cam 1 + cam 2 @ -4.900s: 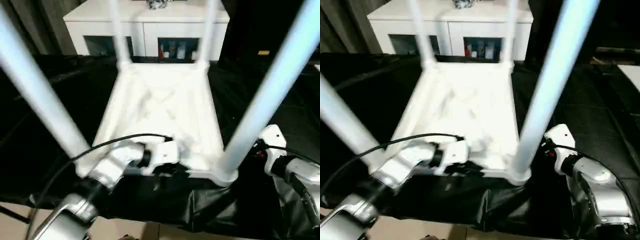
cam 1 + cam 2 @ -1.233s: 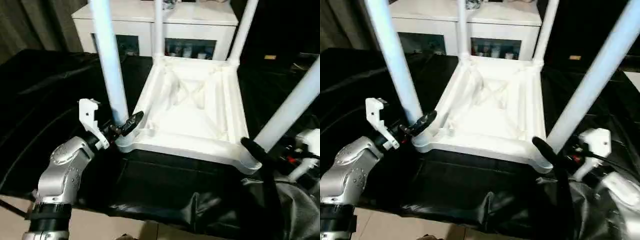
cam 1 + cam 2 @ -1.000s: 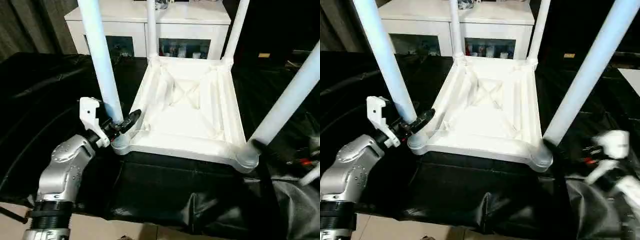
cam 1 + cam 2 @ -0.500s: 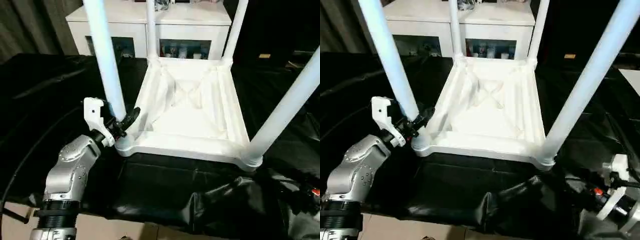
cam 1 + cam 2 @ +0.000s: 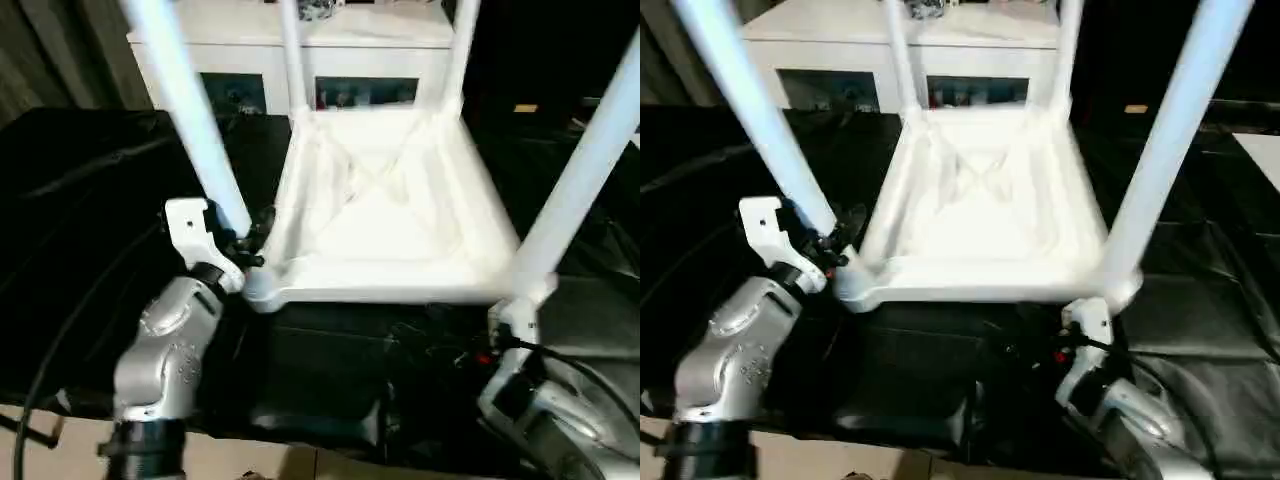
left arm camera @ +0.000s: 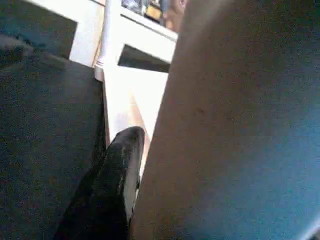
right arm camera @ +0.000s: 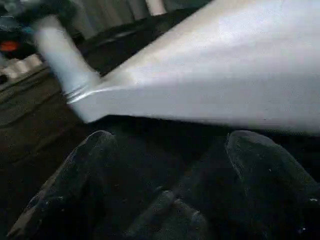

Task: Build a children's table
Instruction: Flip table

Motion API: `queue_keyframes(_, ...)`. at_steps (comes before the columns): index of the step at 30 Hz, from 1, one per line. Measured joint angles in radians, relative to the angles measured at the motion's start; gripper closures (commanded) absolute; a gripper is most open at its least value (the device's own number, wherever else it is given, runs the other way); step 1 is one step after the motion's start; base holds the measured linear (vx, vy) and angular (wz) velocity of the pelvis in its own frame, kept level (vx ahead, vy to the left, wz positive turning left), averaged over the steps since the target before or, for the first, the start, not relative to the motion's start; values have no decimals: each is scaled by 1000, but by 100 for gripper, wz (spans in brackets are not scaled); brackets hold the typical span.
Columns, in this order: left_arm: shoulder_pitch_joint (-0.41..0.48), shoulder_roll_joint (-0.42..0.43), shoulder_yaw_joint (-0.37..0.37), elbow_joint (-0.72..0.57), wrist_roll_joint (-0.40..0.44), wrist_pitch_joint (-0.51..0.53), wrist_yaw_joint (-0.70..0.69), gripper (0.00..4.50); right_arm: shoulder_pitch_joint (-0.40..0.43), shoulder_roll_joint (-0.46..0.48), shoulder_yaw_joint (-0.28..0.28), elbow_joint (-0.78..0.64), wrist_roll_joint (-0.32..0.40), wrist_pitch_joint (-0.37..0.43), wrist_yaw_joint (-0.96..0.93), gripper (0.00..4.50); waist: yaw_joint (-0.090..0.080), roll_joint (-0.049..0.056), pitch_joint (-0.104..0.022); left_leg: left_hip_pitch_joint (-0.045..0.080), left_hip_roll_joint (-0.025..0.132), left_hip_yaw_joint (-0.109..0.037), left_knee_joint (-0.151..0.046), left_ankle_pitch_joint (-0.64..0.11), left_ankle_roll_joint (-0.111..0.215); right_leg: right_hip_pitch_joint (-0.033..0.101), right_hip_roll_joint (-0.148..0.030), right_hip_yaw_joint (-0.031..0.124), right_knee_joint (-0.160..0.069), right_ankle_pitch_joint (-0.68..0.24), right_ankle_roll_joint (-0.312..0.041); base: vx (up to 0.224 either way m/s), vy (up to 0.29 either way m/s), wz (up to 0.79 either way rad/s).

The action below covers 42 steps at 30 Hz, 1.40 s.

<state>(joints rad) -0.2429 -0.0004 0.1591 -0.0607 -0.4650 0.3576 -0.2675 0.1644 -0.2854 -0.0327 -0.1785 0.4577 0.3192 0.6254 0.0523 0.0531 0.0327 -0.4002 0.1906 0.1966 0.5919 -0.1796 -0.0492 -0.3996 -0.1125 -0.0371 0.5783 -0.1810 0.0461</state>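
The children's table lies upside down on black cloth, its ribbed underside (image 5: 380, 220) facing up and its white legs rising from the corners. My left gripper (image 5: 245, 235) is shut on the near-left leg (image 5: 190, 120) just above its socket. In the left wrist view one black finger (image 6: 117, 175) presses against that leg (image 6: 225, 125), which hides the other finger. My right arm (image 5: 545, 410) sits below the near-right leg (image 5: 585, 160). My right gripper (image 7: 165, 145) is open with nothing between its fingers, low in front of the tabletop's near edge (image 7: 210, 85).
A white cabinet with glass doors (image 5: 250, 60) stands behind the table. Black cloth (image 5: 80, 200) covers the work surface and folds at its front edge. A black cable (image 5: 60, 340) runs along my left arm.
My left fingers have closed in on the near-left leg. My right arm has swung in from the right to sit under the table's near-right corner. The camera has barely shifted.
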Motion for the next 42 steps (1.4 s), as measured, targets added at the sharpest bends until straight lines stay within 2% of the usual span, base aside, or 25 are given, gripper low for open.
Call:
queue_keyframes(5,19,-72,38,-42,-128,20,35,239,-7,38,-4,0,19,8,-9,1,13,0,0,-5,2,0,1,3,6,-3,1,-2,0,-3,3,11,0,0)
queue_keyframes(8,19,-73,43,-52,-134,25,51,241,-26,85,-39,3,65,19,-31,0,11,-1,0,-5,2,1,1,2,7,-4,1,-2,0,-3,3,0,0,0)
queue_keyframes(15,21,-73,40,-53,-130,33,59,243,-89,166,-101,-6,247,54,-73,0,8,-1,0,-3,2,1,3,0,2,-3,0,0,2,-2,3,0,0,0)
queue_keyframes(17,20,-73,40,-56,-130,33,66,243,-108,186,-112,-8,269,66,-89,0,8,-1,0,-3,2,1,4,0,2,-2,0,0,2,-2,3,0,0,0)
queue_keyframes(21,21,-73,38,-60,-130,33,76,243,-223,270,-165,50,265,70,-250,0,3,-2,0,-3,2,1,6,0,2,-3,0,0,7,-2,3,0,0,0)
queue_keyframes(25,23,-72,33,-64,-130,33,75,243,-261,307,-179,88,298,71,-315,0,6,-2,0,-3,2,1,6,0,2,-4,0,1,7,-2,4,0,0,0)
queue_keyframes(30,29,-72,23,-66,-129,31,75,243,-339,322,-190,131,282,95,-412,0,5,-2,0,-3,2,1,8,0,1,-4,0,1,9,-2,4,0,0,0)
queue_keyframes(35,32,-71,19,-66,-129,30,75,243,-359,347,-200,139,281,105,-448,0,5,-2,0,-2,2,1,9,1,0,-5,0,1,15,-3,5,0,0,0)
queue_keyframes(37,34,-71,17,-67,-127,27,75,243,-368,362,-214,144,300,105,-481,34,4,-3,1,-2,2,1,10,1,0,-6,0,2,16,-3,5,0,0,0)
queue_keyframes(40,37,-70,11,-71,-125,26,75,243,-376,370,-232,145,332,106,-513,37,4,-3,1,-2,2,1,10,1,0,-6,0,2,16,-3,5,0,0,0)
queue_keyframes(41,38,-70,10,-71,-125,25,75,243,-380,371,-236,145,334,106,-520,60,4,-3,1,-2,2,1,10,1,0,-6,0,2,16,-3,5,0,0,0)
queue_keyframes(42,38,-69,9,-71,-122,23,75,243,-387,372,-242,146,333,109,-529,60,3,-3,1,-2,2,1,10,2,-1,-6,0,2,17,-3,6,0,0,0)
